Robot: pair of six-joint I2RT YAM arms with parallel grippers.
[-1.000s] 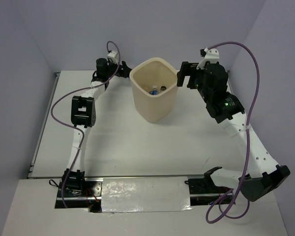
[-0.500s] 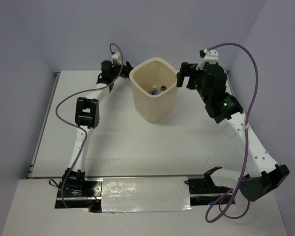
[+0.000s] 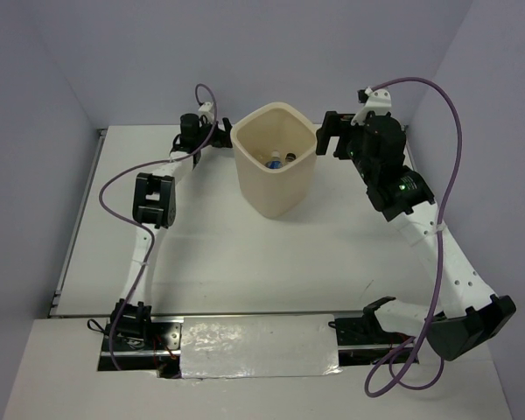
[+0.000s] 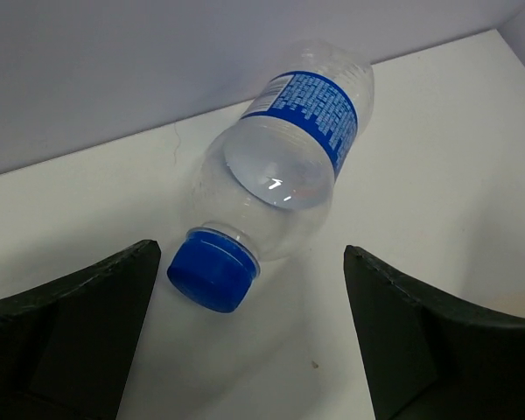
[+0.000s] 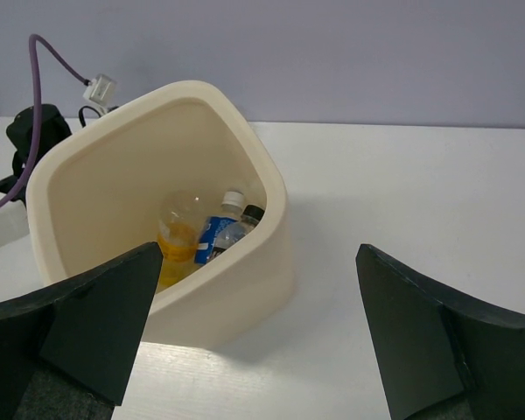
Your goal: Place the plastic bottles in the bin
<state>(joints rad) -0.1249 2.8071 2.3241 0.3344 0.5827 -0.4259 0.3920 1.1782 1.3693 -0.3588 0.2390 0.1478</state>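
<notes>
Overhead and right-wrist views, bin [image 3: 276, 197] in common

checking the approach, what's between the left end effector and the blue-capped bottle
Nothing; the left wrist view shows only bare table between the left end effector and blue-capped bottle.

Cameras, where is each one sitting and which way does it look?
Top external: high up behind the arms, looking down at the table, both arms and the bin.
Left wrist: on the left arm, looking forward and down at a blue-capped bottle lying on the table just ahead of the open left claw.
Right wrist: on the right arm, looking down into the bin past the open right claw; bottles lie inside.
Shared: top external and right wrist both show the bin with bottles in it.
</notes>
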